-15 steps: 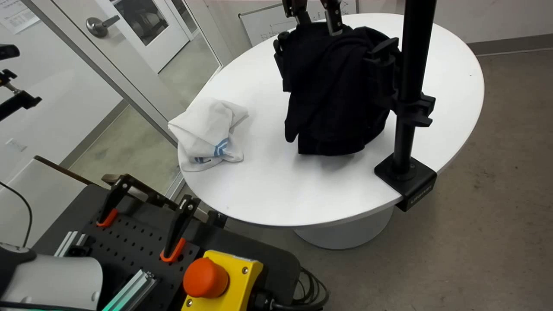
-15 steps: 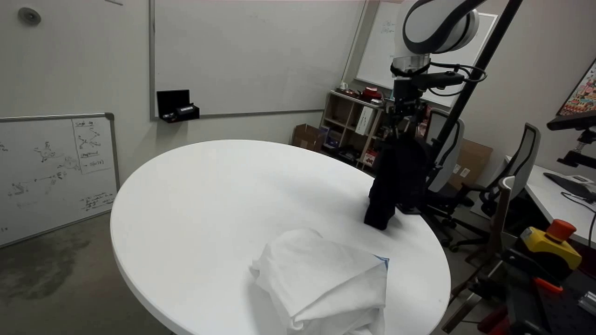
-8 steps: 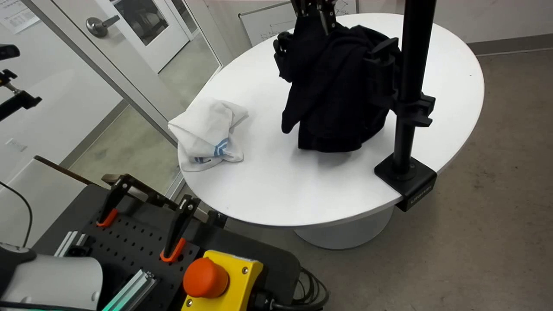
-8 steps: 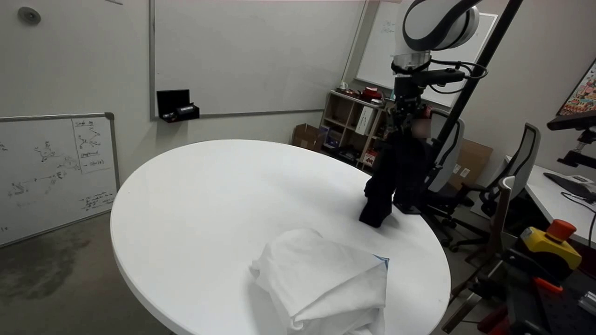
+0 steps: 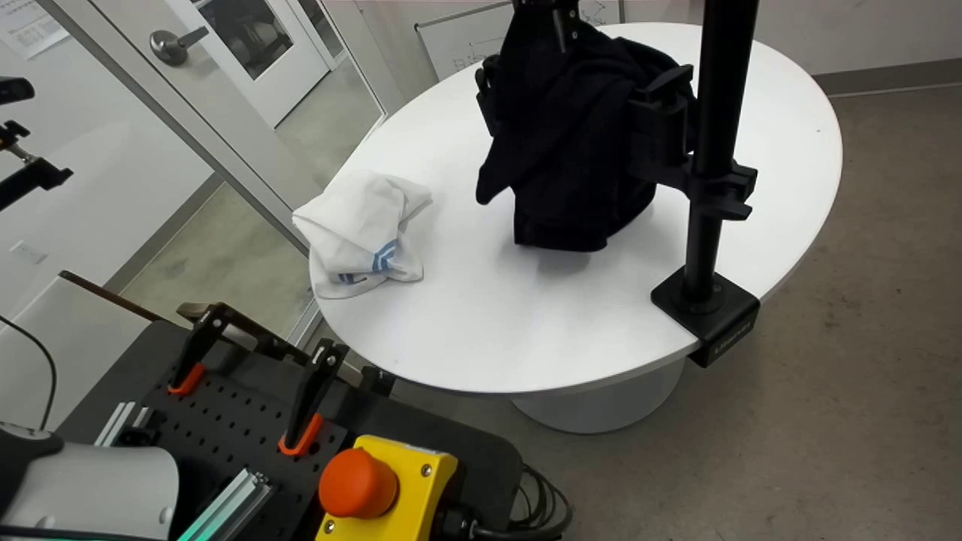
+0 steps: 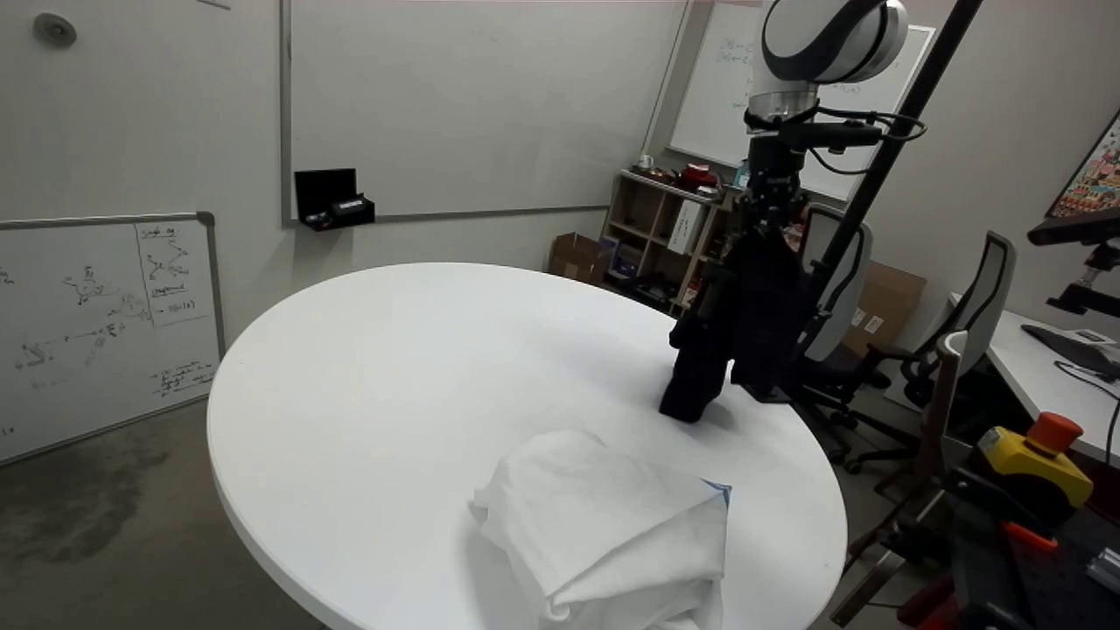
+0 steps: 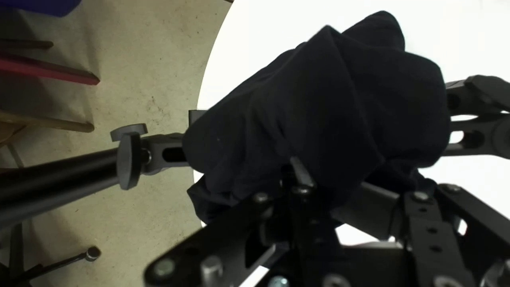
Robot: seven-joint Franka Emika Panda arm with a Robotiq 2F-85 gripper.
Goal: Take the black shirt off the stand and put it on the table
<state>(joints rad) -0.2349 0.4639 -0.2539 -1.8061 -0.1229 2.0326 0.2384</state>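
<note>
Black shirt (image 7: 306, 103) pinched in the nearly closed pincer (image 7: 334, 187); shelf (image 6: 641, 208) holding assorted items (image 6: 687, 227).

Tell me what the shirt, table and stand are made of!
The black shirt looks like soft, matte cloth: it droops in folds. The white table looks smooth, perhaps laminate: no grain shows. The black stand is probably painted metal: straight, with a faint shine.
</note>
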